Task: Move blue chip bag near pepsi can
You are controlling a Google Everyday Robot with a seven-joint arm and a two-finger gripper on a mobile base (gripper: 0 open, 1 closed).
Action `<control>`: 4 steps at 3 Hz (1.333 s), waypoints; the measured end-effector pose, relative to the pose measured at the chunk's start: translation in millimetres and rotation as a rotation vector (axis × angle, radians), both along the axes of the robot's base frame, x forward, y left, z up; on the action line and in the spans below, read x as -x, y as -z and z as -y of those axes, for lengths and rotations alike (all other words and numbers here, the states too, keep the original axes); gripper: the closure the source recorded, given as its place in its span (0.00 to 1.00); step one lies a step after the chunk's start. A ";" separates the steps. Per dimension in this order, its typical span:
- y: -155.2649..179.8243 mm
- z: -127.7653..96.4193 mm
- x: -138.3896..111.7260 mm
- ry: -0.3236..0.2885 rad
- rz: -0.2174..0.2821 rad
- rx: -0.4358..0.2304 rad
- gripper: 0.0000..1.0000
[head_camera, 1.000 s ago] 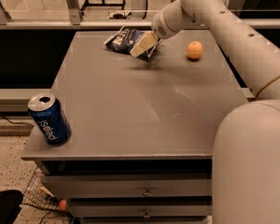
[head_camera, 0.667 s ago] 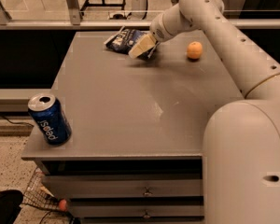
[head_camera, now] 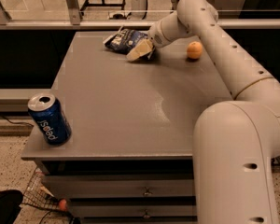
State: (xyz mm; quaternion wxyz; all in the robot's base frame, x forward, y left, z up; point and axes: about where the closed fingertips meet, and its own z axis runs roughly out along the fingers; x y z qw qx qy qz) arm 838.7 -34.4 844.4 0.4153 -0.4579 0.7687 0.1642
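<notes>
The blue chip bag [head_camera: 122, 39] lies at the far edge of the grey table [head_camera: 130, 111], dark navy with white lettering. My gripper [head_camera: 139, 52] is low over the table at the bag's right end, touching or overlapping it. The pepsi can [head_camera: 49, 119] stands upright at the near left corner of the table, far from the bag and the gripper.
An orange fruit [head_camera: 194, 50] sits on the table to the right of the gripper. My arm [head_camera: 233, 73] spans the right side of the table. A railing [head_camera: 74, 24] runs behind the far edge. Drawers [head_camera: 144, 190] are below the tabletop.
The gripper has shifted slightly down and left toward the bag's right end. The bag, the can and the orange have not moved.
</notes>
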 end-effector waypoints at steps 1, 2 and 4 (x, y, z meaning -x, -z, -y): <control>3.4 -3.1 -0.3 -0.004 -0.005 0.000 0.40; 6.4 -6.0 -0.5 -0.008 -0.009 0.000 0.62; 3.9 -7.1 -0.5 -0.009 -0.010 0.000 1.00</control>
